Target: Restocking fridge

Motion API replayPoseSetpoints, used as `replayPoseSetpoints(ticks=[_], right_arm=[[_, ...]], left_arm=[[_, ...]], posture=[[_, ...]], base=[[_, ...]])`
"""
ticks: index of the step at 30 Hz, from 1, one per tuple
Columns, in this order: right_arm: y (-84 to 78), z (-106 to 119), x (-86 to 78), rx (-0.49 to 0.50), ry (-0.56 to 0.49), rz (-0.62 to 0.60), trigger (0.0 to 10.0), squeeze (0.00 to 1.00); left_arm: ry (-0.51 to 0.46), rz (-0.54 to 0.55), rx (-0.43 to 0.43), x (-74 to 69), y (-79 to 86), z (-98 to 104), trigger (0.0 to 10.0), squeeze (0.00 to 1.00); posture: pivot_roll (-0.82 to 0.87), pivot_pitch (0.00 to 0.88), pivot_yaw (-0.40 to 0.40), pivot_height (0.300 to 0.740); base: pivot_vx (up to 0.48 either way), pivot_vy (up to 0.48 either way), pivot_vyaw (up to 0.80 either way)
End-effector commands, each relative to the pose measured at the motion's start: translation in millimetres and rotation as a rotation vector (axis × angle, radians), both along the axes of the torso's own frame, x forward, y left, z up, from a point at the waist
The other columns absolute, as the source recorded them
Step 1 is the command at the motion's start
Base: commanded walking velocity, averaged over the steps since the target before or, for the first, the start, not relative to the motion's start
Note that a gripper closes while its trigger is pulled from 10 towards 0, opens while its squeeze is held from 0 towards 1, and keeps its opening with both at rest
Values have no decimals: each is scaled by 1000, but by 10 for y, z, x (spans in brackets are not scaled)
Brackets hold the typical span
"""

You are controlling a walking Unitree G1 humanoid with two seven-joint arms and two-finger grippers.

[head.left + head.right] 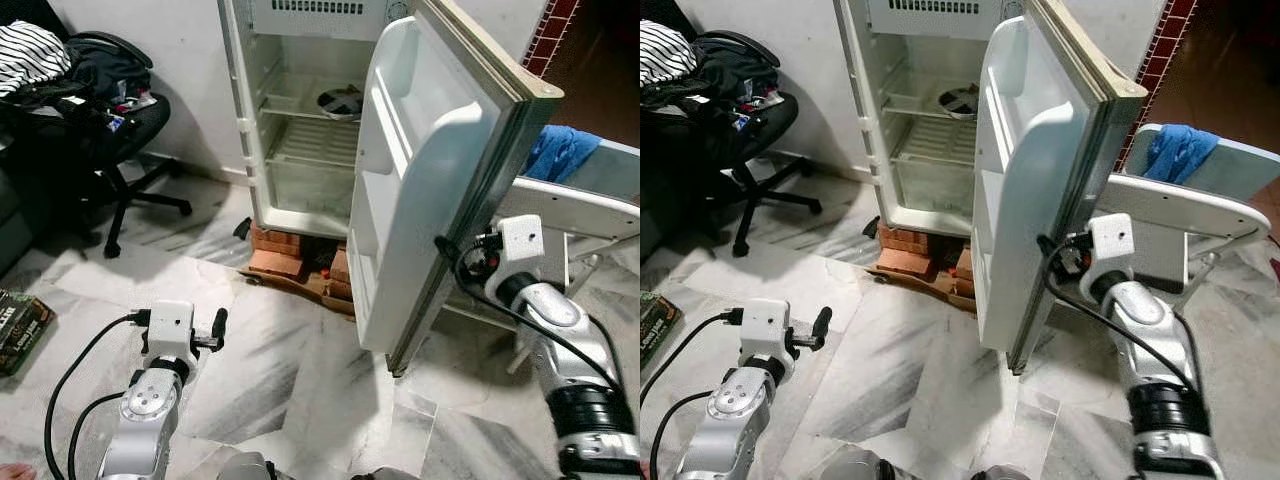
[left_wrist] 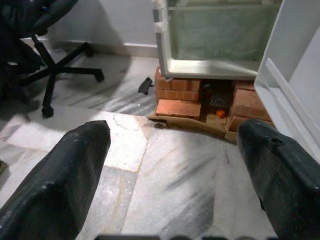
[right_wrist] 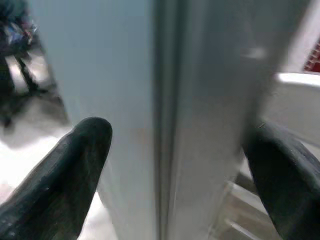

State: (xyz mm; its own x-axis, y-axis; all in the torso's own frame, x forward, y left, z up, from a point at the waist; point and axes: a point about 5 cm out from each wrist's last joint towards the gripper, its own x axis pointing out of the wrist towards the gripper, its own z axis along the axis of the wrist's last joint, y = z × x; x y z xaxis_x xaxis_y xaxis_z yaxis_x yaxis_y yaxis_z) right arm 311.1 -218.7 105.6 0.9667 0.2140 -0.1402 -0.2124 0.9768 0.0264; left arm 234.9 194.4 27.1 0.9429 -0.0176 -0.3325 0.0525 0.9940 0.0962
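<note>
Fridge [image 1: 300, 150]: standing open on bricks [image 1: 285, 250] ahead of me; one bowl [image 1: 340, 100] sitting on the upper shelf.
Door [image 1: 430, 180]: swinging wide, its outer edge between my right fingers.
Right gripper [image 3: 172, 165]: spreading wide around the door edge, not clamping.
Left gripper [image 2: 175, 165]: hanging spread over the marble floor [image 2: 175, 190], holding nothing.
Handling: I am judging the door stiff, heavy, smooth; best taken at the free edge.

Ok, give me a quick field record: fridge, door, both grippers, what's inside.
fridge: open, standing on bricks
door: swung wide open, shelves bare
right gripper: open, fingers either side of the door's edge
left gripper: open, holding nothing, low over the floor, facing the fridge
inside: one bowl on the upper shelf
</note>
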Motion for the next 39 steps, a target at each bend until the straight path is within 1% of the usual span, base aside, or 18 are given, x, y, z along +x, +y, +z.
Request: replayPoseSetpoints(ticks=[1, 3, 4, 5, 6, 8, 10, 12, 15, 20, 23, 26, 28, 33, 34, 36, 37, 39], right_arm=[[273, 263, 65, 106, -105, 102, 10000, 0], [464, 380, 17, 228, -139, 214, 10000, 0], [613, 458, -65, 287, -161, 336, 10000, 0], [613, 458, -65, 287, -161, 336, 10000, 0], [729, 471, -181, 307, -155, 458, 10000, 0], [791, 436, -267, 303, -137, 531, 10000, 0], [732, 232, -256, 188, -90, 462, 10000, 0], [614, 49, -243, 164, -28, 369, 10000, 0], [504, -63, -258, 141, 2, 260, 10000, 0], [498, -74, -312, 120, -22, 121, 10000, 0], [617, -105, -362, 95, -31, 147, 10000, 0], [652, -99, -379, 78, -53, 116, 10000, 0], [629, -60, -369, 68, -88, 32, 10000, 0], [611, -76, -378, 47, -86, -51, 10000, 0], [619, -107, -405, 77, -93, -71, 10000, 0], [577, -133, -425, 70, -101, -126, 10000, 0], [515, -152, -428, 32, -107, -191, 10000, 0], [480, -164, -429, 23, -109, -221, 10000, 0]], left_arm=[[7, -5, 5, 21, 12, -2, 10000, 0], [5, -7, 3, 23, 1, 1, 10000, 0], [4, -9, 2, 25, -7, 2, 10000, 0], [4, -9, 2, 25, -7, 2, 10000, 0], [5, -10, 1, 20, -10, -4, 10000, 0], [7, -12, 0, 17, -15, -9, 10000, 0], [9, -14, -2, 18, -23, -16, 10000, 0], [7, -13, -3, 29, -33, -14, 10000, 0], [6, 6, -16, 49, -29, -8, 10000, 0], [-21, 7, -23, 112, -30, 74, 10000, 0], [-52, -23, -12, 141, -62, 131, 10000, 0], [-75, -46, -7, 171, -100, 171, 10000, 0], [-114, -56, -7, 205, -123, 237, 10000, 0], [-147, -41, -22, 240, -118, 315, 10000, 0], [-158, -34, -35, 250, -123, 324, 10000, 0], [-159, -50, -36, 255, -163, 298, 10000, 0], [-157, -70, -43, 260, -200, 273, 10000, 0], [-159, -80, -37, 267, -214, 252, 10000, 0]], posture=[[2, 50, 1, 740], [3, 48, 0, 740], [2, 48, -1, 740], [2, 48, -1, 740], [-3, 46, -2, 740], [-4, 45, -3, 740], [-5, 45, -3, 740], [-5, 45, -5, 740], [-7, 44, -4, 740], [-15, 51, -3, 740], [-15, 63, -3, 740], [-24, 66, -1, 740], [-29, 63, 0, 740], [-40, 51, 0, 740], [-50, 40, -3, 740], [-52, 32, -3, 740], [-52, 27, -5, 740], [-55, 21, 1, 740]], base=[[0, 0, 0], [0, 0, 0], [0, 0, 0], [0, 0, 0], [0, 0, 0], [0, 0, 0], [0, 0, 0], [0, 0, 0], [0, 0, 0], [0, 232, 0], [0, 480, 0], [0, 480, 0], [0, 480, 0], [0, 480, 0], [0, 480, 0], [0, 480, 0], [0, 480, 0], [0, 480, 0]])
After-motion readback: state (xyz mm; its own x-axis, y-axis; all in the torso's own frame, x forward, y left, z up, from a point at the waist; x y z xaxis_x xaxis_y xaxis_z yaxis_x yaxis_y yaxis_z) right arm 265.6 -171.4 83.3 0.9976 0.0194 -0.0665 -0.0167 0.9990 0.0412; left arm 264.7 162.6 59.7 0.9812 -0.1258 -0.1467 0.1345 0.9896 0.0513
